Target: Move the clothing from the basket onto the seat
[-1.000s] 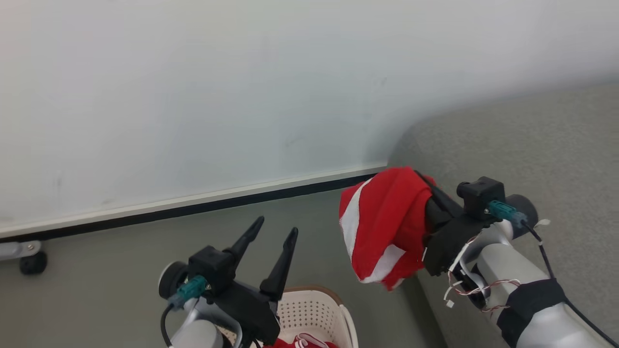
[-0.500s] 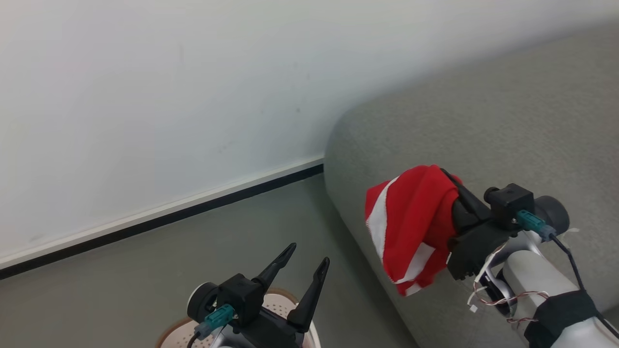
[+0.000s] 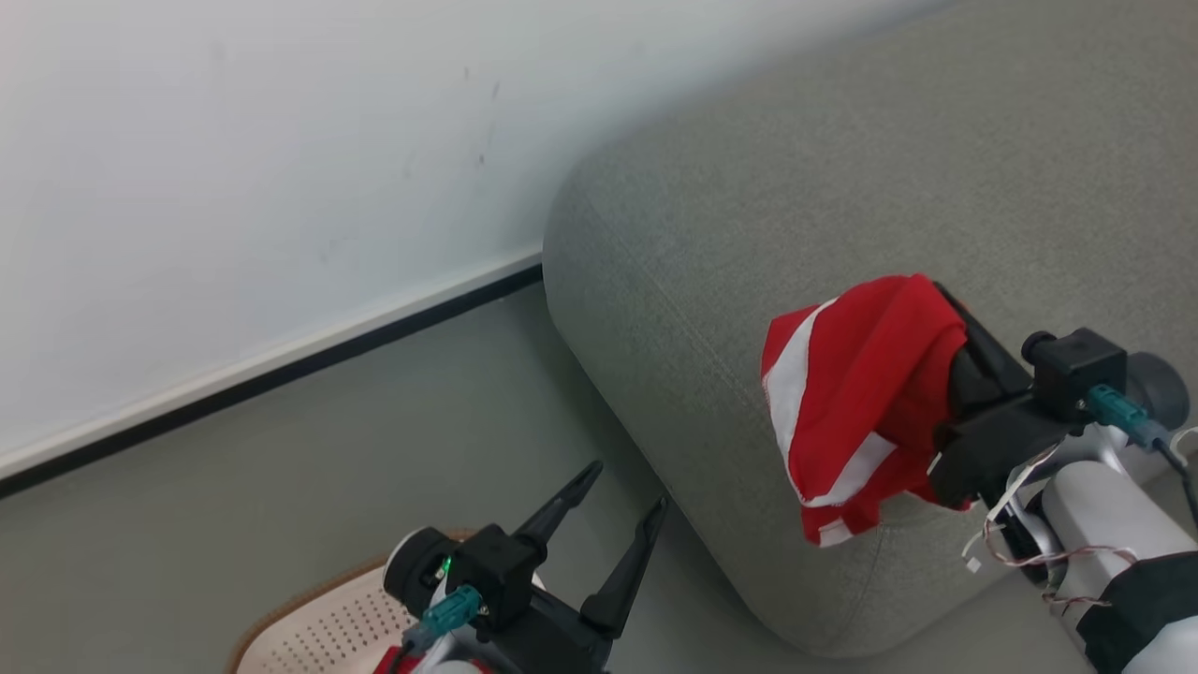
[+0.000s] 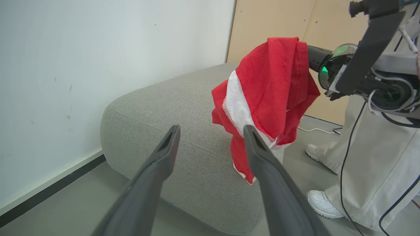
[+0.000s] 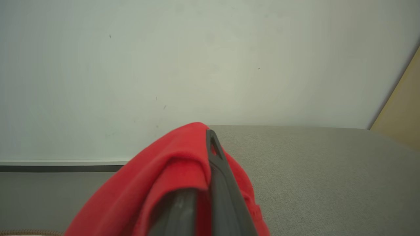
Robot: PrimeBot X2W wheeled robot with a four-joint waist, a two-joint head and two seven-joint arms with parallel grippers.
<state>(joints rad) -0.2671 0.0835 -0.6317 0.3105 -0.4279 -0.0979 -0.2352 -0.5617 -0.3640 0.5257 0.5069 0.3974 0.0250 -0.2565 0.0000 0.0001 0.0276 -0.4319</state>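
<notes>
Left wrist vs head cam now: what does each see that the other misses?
Left wrist adds a person's pale trousers and white shoes, plus a tan panel. Head adds the basket. Shared: the red garment pinched in the right gripper, the open left gripper, the grey sofa, the white wall.

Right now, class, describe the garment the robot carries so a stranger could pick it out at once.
Find the big grey sofa by the white wall. Over its rounded near edge the right gripper is shut on a bunched garment that hangs in the air. It is bright red with white stripe trim, unlike the grey fabric around it, and the open left gripper holds nothing.
</notes>
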